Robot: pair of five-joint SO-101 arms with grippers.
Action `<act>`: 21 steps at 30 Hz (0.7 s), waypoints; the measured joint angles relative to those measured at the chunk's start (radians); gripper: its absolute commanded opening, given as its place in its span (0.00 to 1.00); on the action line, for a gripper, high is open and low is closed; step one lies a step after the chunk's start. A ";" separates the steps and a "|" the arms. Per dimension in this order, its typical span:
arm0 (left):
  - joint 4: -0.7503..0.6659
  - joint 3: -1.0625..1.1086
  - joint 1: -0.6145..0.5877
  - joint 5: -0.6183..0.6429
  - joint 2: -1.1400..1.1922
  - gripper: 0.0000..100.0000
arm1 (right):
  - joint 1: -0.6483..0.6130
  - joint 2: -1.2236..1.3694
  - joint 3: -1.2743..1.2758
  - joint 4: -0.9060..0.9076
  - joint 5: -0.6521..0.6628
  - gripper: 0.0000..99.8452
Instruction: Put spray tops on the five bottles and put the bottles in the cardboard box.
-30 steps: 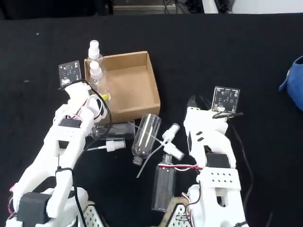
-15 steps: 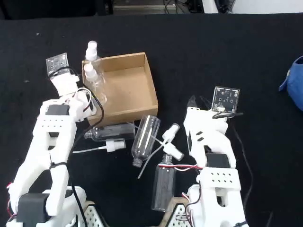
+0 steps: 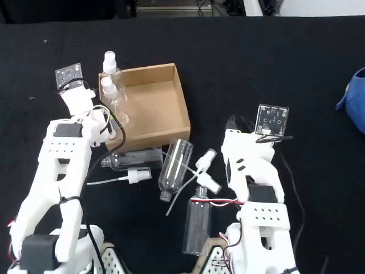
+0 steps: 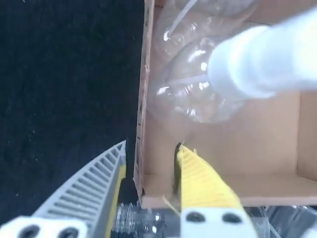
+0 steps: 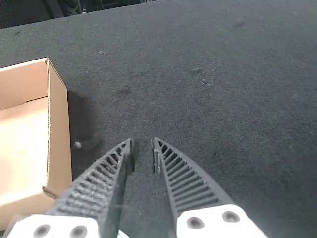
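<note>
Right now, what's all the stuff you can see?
box: 1, brown, left of the table's middle
topped bottles: 2, clear with white tops, upright at the box's left wall
bare bottles: 3, clear, lying in front of the box
spray tops: 3, white, loose among the bare bottles
blue thing: 1, blue, right edge
table: 1, black
left end effector: 1, grey and yellow, open astride the box's left wall
right end effector: 1, dark grey, slightly open, over the table right of the box
</note>
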 measured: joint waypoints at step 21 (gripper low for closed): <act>0.226 0.000 0.328 -0.404 -0.393 0.03 | 0.000 0.000 0.000 0.000 0.000 0.05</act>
